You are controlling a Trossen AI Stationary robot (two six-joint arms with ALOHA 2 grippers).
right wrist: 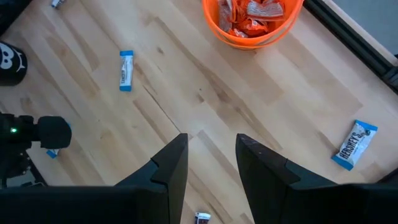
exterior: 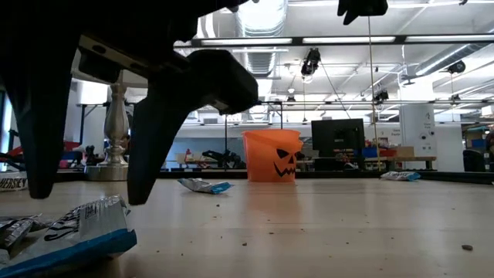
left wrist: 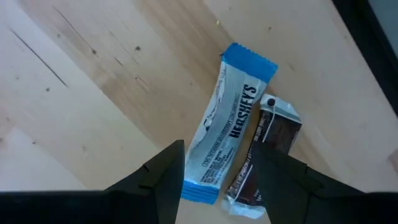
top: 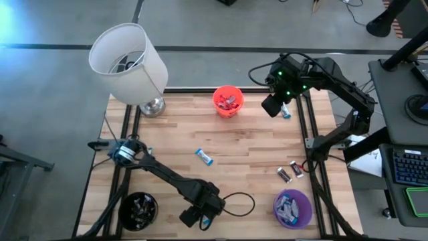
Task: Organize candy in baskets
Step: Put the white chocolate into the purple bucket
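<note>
Hovering at lower centre of the high view, left gripper partly open above a blue-and-white wrapped candy bar touching a dark brown wrapped candy. Waiting at upper right, right gripper parted, empty, near the orange-red round bucket.

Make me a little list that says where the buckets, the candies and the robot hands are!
orange bucket: far side of table, red-wrapped candy inside
purple bucket: near right corner, blue and silver candy inside
black bucket: near left corner, dark candy inside
loose candy: blue one mid-table; two dark ones near the right edge; blue one under the right arm
left gripper: jaws open, over a blue candy and a brown candy
right gripper: jaws open, raised beside the orange bucket
lamp: far left corner
</note>
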